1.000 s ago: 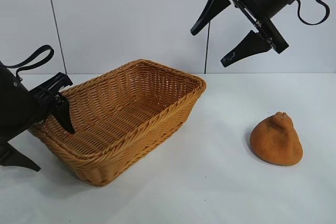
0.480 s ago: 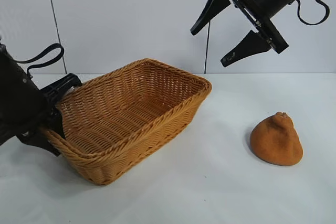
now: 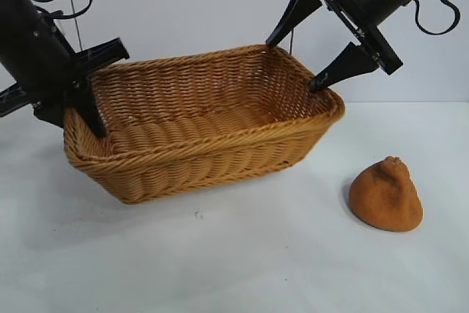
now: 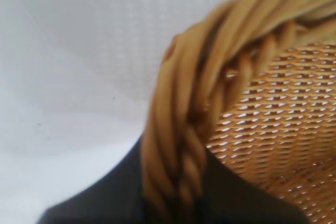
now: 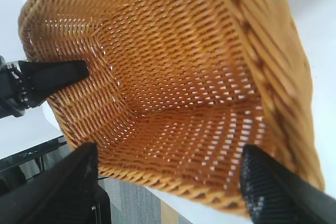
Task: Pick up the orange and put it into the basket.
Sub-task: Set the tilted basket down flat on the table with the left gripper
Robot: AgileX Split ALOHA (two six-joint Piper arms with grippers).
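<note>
— Dull brownish-orange, rough and matte: the lumpy, cone-shaped orange (image 3: pixel 385 195) sits on the white table (image 3: pixel 256 269), broad round base down, knobby tip up. Nothing touches it.

— And the basket?

— The large rectangular tan wicker basket (image 3: pixel 220 155) with a braided rim and sloping woven sides is well apart from the orange, toward the left side of the exterior view. Its left end is raised and its right end hangs clear of the table too, so it sits tilted in the air with a shadow beneath.

— What holds it?

— The black left hand (image 3: pixel 86 97) is pinching the braided rim at the basket's left end, one finger inside the wall and one outside. The left wrist view shows the thick twisted strands of that rim (image 4: pixel 189 129) running between the dark fingers, open weave behind.

— The other arm?

— The black right hand (image 3: pixel 311 53) hangs above the basket's right end with its fingers spread wide, gripping nothing. Its wrist view looks down into the basket's woven floor (image 5: pixel 199 119), with the left hand's finger (image 5: pixel 50 77) visible against the inner wall.

— Any writing?

— None readable.
</note>
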